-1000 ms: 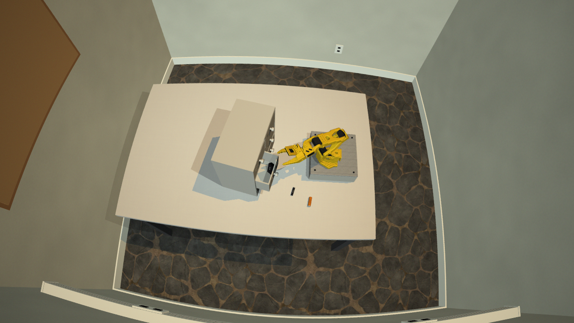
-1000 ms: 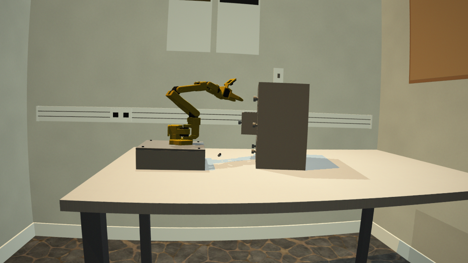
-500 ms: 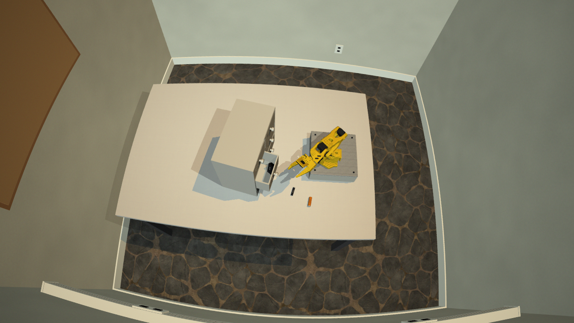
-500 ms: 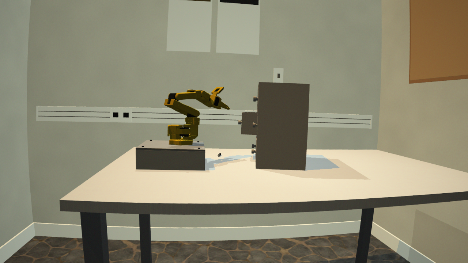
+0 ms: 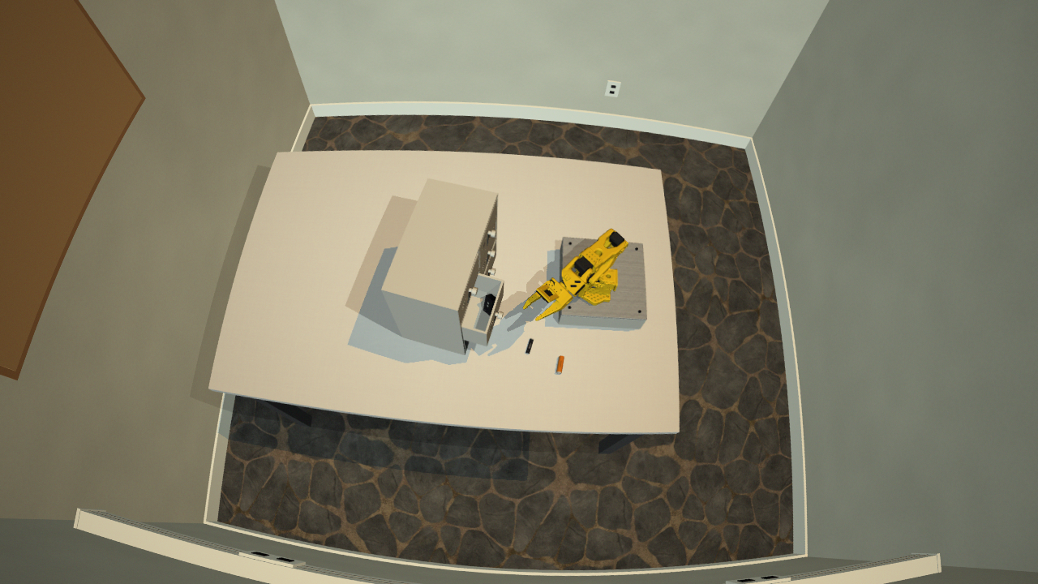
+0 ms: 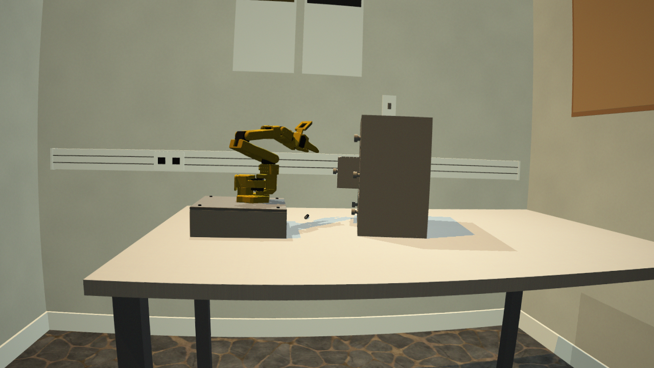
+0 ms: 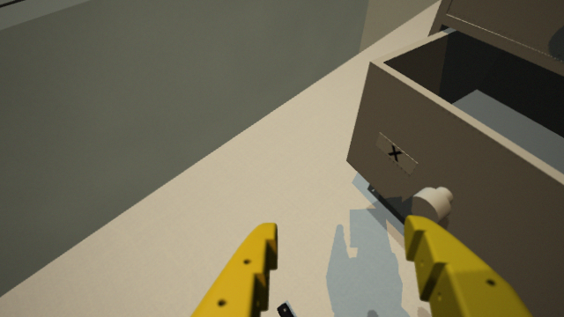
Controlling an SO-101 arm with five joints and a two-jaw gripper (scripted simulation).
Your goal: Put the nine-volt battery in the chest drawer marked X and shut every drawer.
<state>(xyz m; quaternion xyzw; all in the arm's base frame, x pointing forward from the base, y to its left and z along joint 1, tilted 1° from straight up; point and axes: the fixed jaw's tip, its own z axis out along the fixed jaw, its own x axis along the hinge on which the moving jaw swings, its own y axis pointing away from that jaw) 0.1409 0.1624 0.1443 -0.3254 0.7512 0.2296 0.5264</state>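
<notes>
While the jaws stand apart, the battery (image 5: 489,303) lies beyond them (inside the X drawer (image 5: 484,334) (image 6: 347,172) (image 7: 445,132)).

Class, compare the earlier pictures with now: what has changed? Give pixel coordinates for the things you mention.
The claw (image 5: 531,314) (image 6: 315,136) (image 7: 341,224) has drawn back from the chest (image 5: 443,236) (image 6: 394,178) and sunk lower. No grasp or release shows. The open drawer (image 5: 475,333) (image 6: 348,172) (image 7: 485,150) and orange item (image 5: 559,364) stayed put.
</notes>
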